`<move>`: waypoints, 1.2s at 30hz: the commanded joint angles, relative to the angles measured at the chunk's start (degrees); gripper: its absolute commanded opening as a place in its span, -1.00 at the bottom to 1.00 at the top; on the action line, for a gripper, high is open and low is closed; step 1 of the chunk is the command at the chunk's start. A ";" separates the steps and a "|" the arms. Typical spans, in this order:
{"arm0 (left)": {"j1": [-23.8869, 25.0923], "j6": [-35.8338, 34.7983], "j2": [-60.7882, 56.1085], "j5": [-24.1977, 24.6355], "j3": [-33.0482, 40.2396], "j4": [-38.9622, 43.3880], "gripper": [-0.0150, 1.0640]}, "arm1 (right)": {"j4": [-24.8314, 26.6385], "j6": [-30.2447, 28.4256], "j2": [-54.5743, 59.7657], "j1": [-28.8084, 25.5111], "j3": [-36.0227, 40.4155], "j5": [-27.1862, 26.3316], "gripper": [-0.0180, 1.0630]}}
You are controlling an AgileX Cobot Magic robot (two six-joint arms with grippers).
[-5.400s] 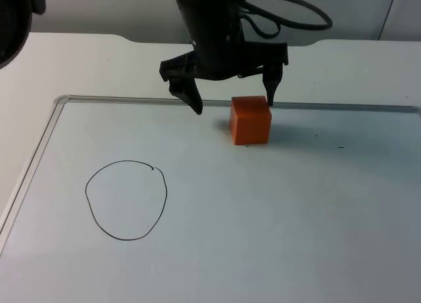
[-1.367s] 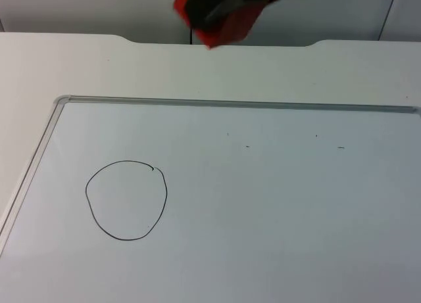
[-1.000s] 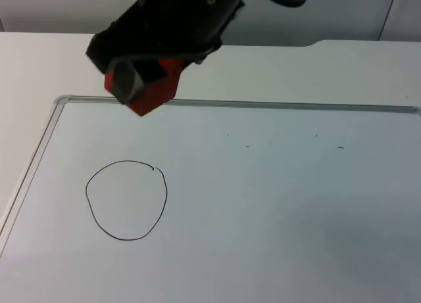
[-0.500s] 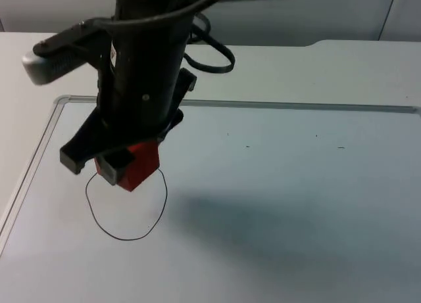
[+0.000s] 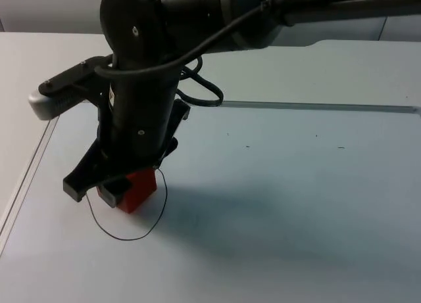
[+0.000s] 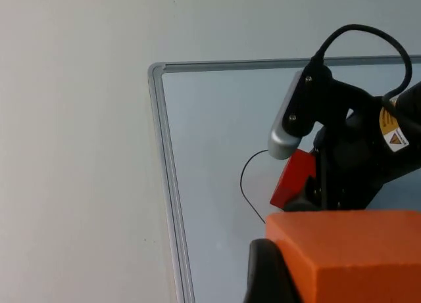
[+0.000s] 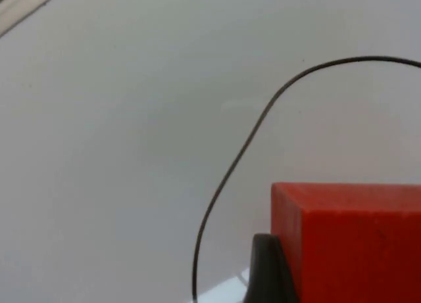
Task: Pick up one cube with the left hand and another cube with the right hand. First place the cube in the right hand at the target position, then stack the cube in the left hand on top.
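The left gripper (image 6: 276,283) is clamped on an orange cube (image 6: 355,254), which sits between its fingers in the left wrist view; one black finger (image 6: 266,273) presses against the cube's side. That gripper is held above the white table (image 6: 72,152), off to the side of the whiteboard's metal frame (image 6: 166,178), and looks across at the other arm.

On the whiteboard (image 5: 296,204) a black hand-drawn circle (image 5: 135,236) marks the target position near the board's left side. The right arm (image 5: 141,99) reaches in from the picture's upper right and points straight down over this circle. The right gripper (image 5: 112,188) is closed on a red cube (image 5: 137,188), with a finger on either side of it. The red cube is inside the circle's outline, at its upper part, low over the board; whether its underside touches the surface cannot be told from the top view. In the right wrist view the red cube (image 7: 355,240) appears beside a black fingertip (image 7: 266,270), with the circle's line (image 7: 250,145) curving around it on the pale board. In the left wrist view the red cube (image 6: 291,178) shows as a tilted red block beneath the right arm's wrist, next to the circle's line (image 6: 247,185).

The arm casts a broad soft shadow (image 5: 263,217) across the board to the right of the circle. A few small dark marks (image 5: 247,146) dot the board further right.
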 commanded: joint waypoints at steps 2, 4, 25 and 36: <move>0.10 -0.21 -0.41 -0.78 0.25 -0.26 -0.98 | -0.81 0.32 0.95 0.34 -0.62 -1.18 -0.97; 0.10 -0.21 -0.41 -0.75 0.25 -0.41 -0.98 | -0.94 0.32 1.21 0.34 -0.62 -1.73 -0.97; 0.10 0.20 -0.41 -0.75 0.25 -0.70 -0.98 | -0.95 0.32 1.75 0.34 -0.62 -1.68 -0.86; 0.10 0.20 -0.41 -0.75 0.25 -0.70 -0.98 | -0.82 -0.05 0.05 0.34 -0.62 -2.03 0.98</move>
